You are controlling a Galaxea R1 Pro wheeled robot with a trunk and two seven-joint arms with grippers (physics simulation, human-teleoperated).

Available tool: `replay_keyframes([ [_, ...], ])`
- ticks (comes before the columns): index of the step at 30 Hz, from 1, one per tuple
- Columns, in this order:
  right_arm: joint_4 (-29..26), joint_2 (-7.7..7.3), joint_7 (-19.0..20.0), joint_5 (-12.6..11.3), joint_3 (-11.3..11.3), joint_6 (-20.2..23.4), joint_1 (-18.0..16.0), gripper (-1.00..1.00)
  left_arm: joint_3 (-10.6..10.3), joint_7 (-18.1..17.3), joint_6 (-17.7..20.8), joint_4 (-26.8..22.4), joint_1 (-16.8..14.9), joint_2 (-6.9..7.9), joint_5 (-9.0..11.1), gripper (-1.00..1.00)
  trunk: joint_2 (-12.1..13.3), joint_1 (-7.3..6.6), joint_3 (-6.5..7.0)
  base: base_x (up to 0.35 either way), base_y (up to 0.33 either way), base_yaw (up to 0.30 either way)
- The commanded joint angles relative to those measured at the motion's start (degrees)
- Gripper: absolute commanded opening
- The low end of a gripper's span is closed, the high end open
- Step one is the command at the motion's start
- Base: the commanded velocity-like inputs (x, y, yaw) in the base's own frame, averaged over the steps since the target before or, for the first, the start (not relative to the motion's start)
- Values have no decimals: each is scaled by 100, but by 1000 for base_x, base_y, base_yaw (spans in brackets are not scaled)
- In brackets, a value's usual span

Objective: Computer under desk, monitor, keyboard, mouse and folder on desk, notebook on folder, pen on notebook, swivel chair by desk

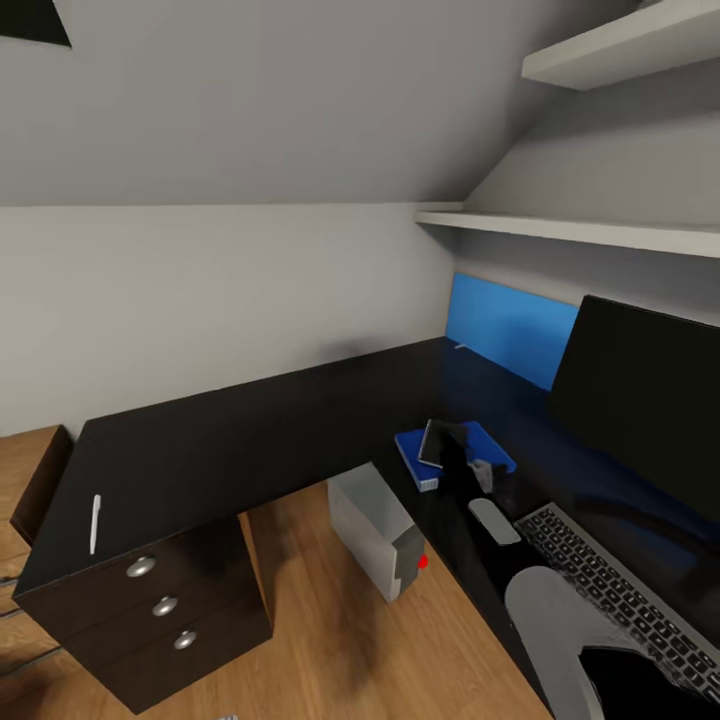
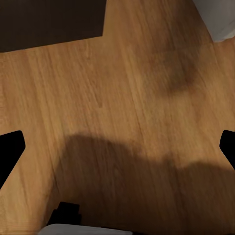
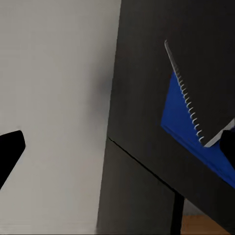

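Note:
A blue folder (image 1: 470,443) lies on the black desk (image 1: 250,430) in front of the monitor (image 1: 640,400). A dark spiral-bound notebook (image 1: 438,442) rests on it. My right gripper (image 1: 465,472) hovers just beside them, open. In the right wrist view the notebook (image 3: 196,88) and folder (image 3: 193,134) sit by one fingertip (image 3: 227,142). The mouse (image 1: 493,520) and keyboard (image 1: 610,585) lie near my right arm. A white pen (image 1: 95,522) lies on the desk's far left end. The grey computer (image 1: 375,530) stands under the desk. My left gripper (image 2: 117,147) is open above the wooden floor.
A drawer unit (image 1: 165,605) with three round knobs sits under the desk's left end. White shelves (image 1: 580,232) hang on the wall above the monitor. A blue panel (image 1: 505,325) backs the desk. Wooden floor (image 1: 330,640) lies between drawers and computer.

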Motion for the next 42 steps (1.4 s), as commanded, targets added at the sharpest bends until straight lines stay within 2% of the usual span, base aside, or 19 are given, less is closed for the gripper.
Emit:
replay_keyframes([
  [1, -4, 107, -75, 201, -22, -61, -1, 100, -26, 48, 25, -11, 3, 10, 60, 100, 39, -22, 14, 0, 0, 0],
  [2, -7, 154, -146, 337, -22, -109, -1, 100, -25, 49, 25, -9, 3, 11, 60, 100, 79, -44, 32, 0, 0, 0],
  [4, -3, 339, -480, 890, -16, -423, 3, 100, -23, 49, 25, 1, 3, 12, 60, 100, 159, -88, 68, 0, 0, 0],
  [5, 1, 384, -565, 1027, -12, -523, 4, 100, -22, 49, 25, 2, 3, 12, 60, 100, 199, -110, 86, 0, 0, 0],
  [7, 66, 527, -852, 1585, 44, -932, 7, 100, -21, 49, 25, 6, 1, 13, 60, 100, 279, -154, 122, 0, 0, 0],
  [8, 302, 527, -1020, 2211, 226, -1297, 9, 100, -21, 49, 25, 8, 2, 13, 60, 100, 319, -176, 140, 0, 0, 0],
  [10, 524, 527, -1073, 2466, 351, -1477, 9, 100, -19, 49, 25, 10, 3, 13, 60, 100, 399, -220, 175, 0, 0, 44],
  [11, 581, 527, -1080, 2504, 375, -1526, 9, 100, -19, 49, 25, 12, 3, 13, 60, 100, 440, -242, 193, 0, 0, 116],
  [14, 1072, 527, -1112, 2632, 538, -2094, 8, 100, -18, 49, 25, 24, 3, 6, 60, 100, 560, -308, 247, 0, 0, 233],
  [17, 1203, 527, -1117, 2652, 587, -2309, 9, 100, -19, 49, 25, 32, 3, 4, 60, 100, 680, -374, 301, 0, 0, 276],
  [42, 1276, 527, -1118, 2666, 603, -2383, 9, 100, -19, 49, 18, 70, 3, -3, 60, 100, 1683, -923, 750, 0, 0, 288],
])
